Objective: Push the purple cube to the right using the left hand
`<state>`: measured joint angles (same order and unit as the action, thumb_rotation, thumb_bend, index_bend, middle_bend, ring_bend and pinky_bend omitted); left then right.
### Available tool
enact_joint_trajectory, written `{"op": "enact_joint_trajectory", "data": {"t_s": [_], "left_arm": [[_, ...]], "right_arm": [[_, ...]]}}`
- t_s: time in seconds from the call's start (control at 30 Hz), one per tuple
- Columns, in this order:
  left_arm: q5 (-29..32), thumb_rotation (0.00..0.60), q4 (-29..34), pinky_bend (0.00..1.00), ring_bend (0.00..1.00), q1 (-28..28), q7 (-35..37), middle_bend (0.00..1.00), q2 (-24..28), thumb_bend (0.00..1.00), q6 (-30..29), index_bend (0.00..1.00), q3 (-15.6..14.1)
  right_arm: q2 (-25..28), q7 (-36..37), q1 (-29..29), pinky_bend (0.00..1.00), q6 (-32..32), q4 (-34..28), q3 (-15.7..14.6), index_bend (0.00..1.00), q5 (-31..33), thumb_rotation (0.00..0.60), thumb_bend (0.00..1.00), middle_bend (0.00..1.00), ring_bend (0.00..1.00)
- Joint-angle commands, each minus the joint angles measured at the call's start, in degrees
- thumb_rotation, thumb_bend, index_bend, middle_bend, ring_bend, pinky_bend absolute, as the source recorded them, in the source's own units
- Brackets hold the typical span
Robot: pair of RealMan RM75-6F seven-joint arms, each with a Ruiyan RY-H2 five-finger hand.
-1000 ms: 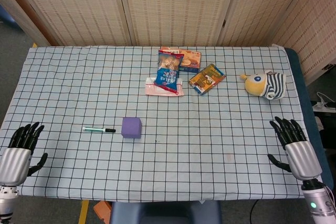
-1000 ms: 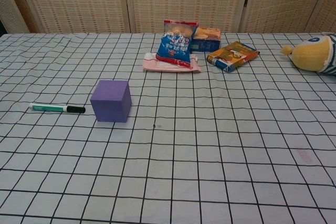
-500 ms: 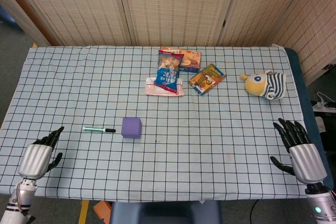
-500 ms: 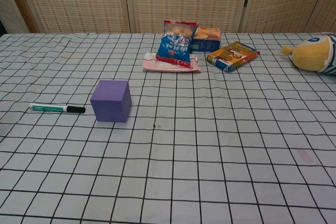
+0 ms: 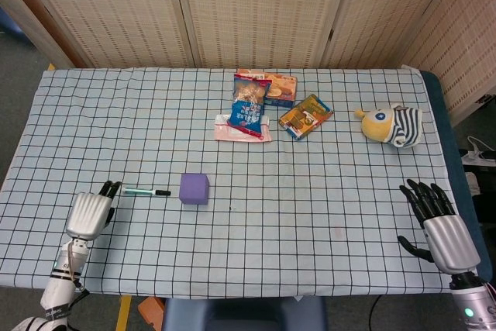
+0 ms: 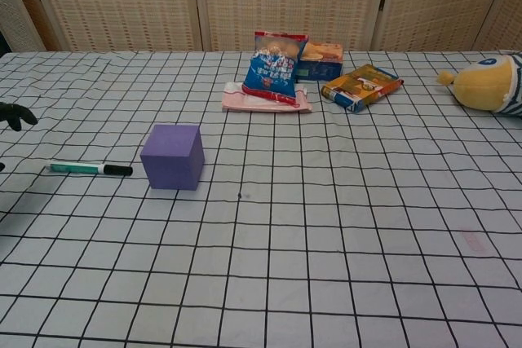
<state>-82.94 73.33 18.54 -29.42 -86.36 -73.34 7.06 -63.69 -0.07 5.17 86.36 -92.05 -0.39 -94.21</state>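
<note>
My left robot hand (image 5: 91, 213), empty with fingers loosely extended, sits near the table's front-left corner, and the small purple foam cube (image 5: 194, 188) lies to its right beyond the green-barrelled marker pen (image 5: 146, 191), far from my idle right robot hand (image 5: 438, 222).

- The green pen (image 5: 146, 191) lies between the left hand (image 5: 91, 213) and the purple cube (image 5: 194, 188), its tip near the cube's left face.
- Right of the cube, bare checked surface (image 5: 325, 199) runs wide.
- Snack packets (image 5: 249, 105) sit well behind.
</note>
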Motion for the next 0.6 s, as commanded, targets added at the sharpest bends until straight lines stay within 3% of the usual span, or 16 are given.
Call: {"op": "enact_joint_trajectory", "data": {"t_s": [0.03,0.6], "left_arm": [[0.74,0.6,-3.44,1.0,0.99,2.02,-1.91,0.27,-3.12,0.39,1.14,0.25,0.62],[0.0,0.6,-22.3,1.0,0.99,7.52,-3.33,0.27,-14.12,0.39,3.64,0.31,-0.35]], "right_arm": [[0.21,0.2,0.01,0.0,-0.2,-0.13,0.05,0.0,0.25,0.6,0.1,0.0,0.0],[1.49,1.16,0.25,0.0,-1.84,-1.24,-0.57,0.0,0.4,0.6,0.1,0.0,0.0]]}}
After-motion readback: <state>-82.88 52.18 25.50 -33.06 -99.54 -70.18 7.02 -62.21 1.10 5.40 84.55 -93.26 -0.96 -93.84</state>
